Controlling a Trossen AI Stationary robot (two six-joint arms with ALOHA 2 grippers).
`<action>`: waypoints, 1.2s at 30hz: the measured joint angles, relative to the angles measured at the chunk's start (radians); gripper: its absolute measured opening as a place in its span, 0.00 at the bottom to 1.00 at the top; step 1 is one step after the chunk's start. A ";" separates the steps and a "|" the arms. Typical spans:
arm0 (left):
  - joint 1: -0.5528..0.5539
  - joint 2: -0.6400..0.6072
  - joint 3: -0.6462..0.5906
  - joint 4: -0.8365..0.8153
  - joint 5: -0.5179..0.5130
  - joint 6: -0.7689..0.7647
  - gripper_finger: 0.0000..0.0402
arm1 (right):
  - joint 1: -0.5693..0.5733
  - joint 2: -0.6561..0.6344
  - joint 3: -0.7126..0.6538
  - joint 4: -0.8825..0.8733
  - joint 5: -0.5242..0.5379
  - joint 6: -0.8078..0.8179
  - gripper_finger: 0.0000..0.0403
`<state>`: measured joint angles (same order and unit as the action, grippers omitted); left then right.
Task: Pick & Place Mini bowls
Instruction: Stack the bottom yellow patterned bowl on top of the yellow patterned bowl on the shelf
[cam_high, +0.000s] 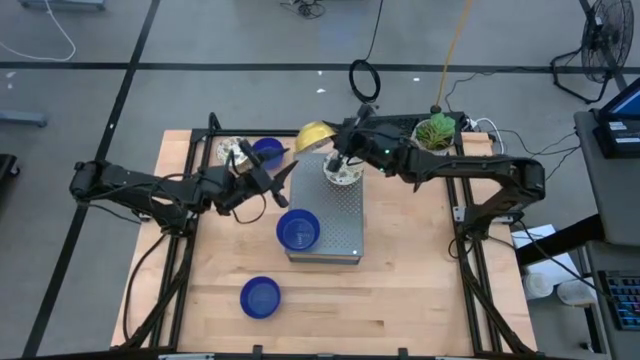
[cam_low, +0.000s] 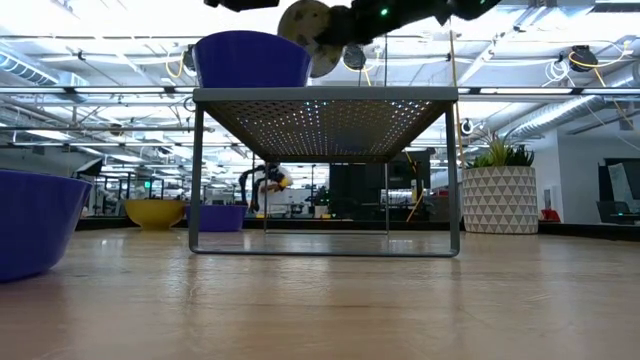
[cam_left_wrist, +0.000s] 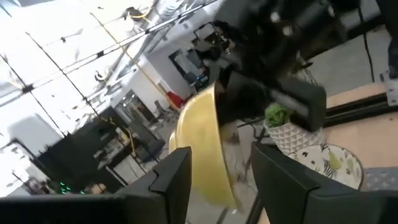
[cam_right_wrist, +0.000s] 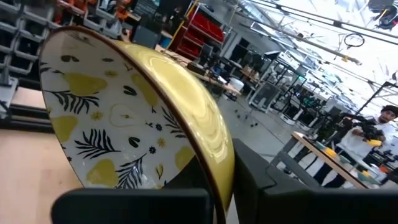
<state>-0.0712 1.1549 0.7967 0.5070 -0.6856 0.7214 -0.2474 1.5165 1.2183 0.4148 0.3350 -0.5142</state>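
My right gripper (cam_high: 335, 150) is above the far end of the perforated metal stand (cam_high: 345, 235), shut on a mini bowl (cam_high: 313, 135) that is yellow outside and cream with leaf and pear patterns inside (cam_right_wrist: 106, 130). A second patterned bowl (cam_high: 342, 172) sits on the stand below it, and a blue bowl (cam_high: 298, 229) sits on the stand's near part. My left gripper (cam_high: 268, 183) is open at the stand's left side, holding nothing. Another blue bowl (cam_high: 260, 297) rests on the table near the front. A blue bowl (cam_high: 268, 150) and a patterned one (cam_high: 232, 150) rest at the far left. My right gripper holds the yellow-and-cream bowl by its rim (cam_right_wrist: 214, 177), one finger (cam_right_wrist: 130, 202) on the patterned inside and the other finger (cam_right_wrist: 273, 186) against the yellow outside. The bowl is lifted clear of the stand and tipped steeply, with its yellow outside turned upward (cam_low: 308, 30).
A white patterned pot with a green plant (cam_high: 435, 132) stands at the table's far right behind the right arm. The stand is a raised metal platform on thin legs (cam_low: 325, 110). Bare wood lies along the table's near edge and right side.
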 joint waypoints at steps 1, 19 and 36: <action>-0.005 0.000 0.000 0.005 -0.011 0.014 0.42 | -0.005 -0.017 0.004 -0.027 -0.001 -0.003 0.04; 0.105 -0.004 0.000 -0.215 0.032 -0.301 0.42 | -0.231 0.124 0.695 -0.966 -0.386 0.175 0.04; 0.180 -0.004 0.000 -0.317 0.196 -0.454 0.42 | -0.410 0.325 0.882 -1.413 -0.935 0.296 0.04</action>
<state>0.1085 1.1511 0.7963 0.1902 -0.4896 0.2671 -0.6576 1.8412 2.1006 -0.9981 -0.5997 -0.2186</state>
